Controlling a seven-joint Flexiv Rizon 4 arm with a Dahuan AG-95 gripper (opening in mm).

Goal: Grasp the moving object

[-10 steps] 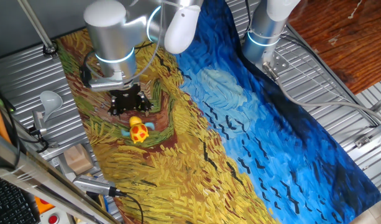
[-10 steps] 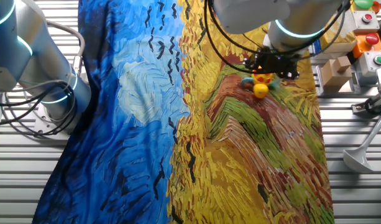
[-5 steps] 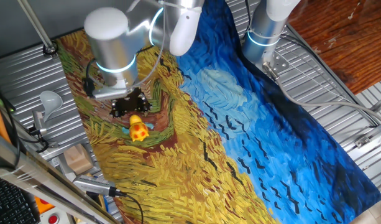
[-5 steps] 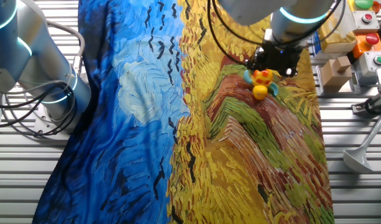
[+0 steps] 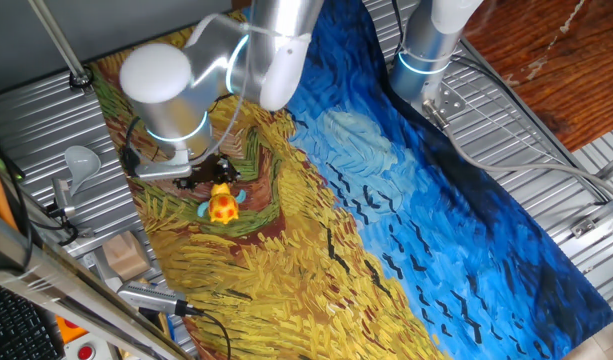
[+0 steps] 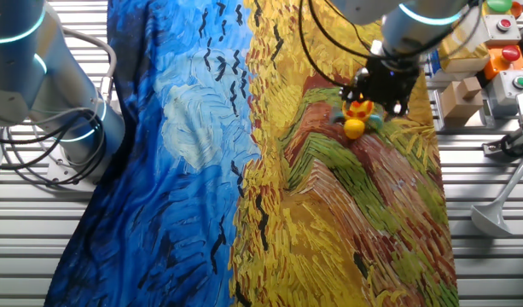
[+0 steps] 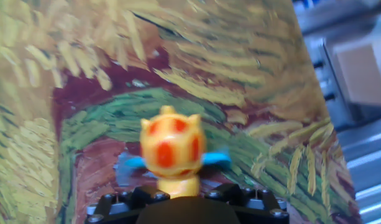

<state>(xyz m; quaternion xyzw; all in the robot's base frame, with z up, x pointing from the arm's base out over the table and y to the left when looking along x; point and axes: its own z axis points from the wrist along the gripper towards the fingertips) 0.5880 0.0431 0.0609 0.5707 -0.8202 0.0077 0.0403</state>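
Observation:
The moving object, a small yellow-orange toy figure [image 5: 222, 206] with red-orange spots and teal side bits, stands on the painted cloth. It also shows in the other fixed view [image 6: 357, 118] and fills the lower middle of the hand view [image 7: 171, 149]. My gripper [image 5: 212, 186] hangs low right behind and over it [image 6: 369, 100]. In the hand view the toy's base shows between the black gripper parts [image 7: 179, 194], with small gaps on both sides. The jaws look open and are still above the toy.
A tan wooden block [image 5: 126, 255] lies off the cloth near the toy, also in the hand view [image 7: 364, 68]. A white scoop [image 5: 80, 160] and a button box [image 6: 508, 51] stand beside the cloth edge. A second arm's base [image 5: 426, 50] stands across the cloth.
My gripper has turned a little over the toy. The toy has shifted slightly and now sits below the gripper parts.

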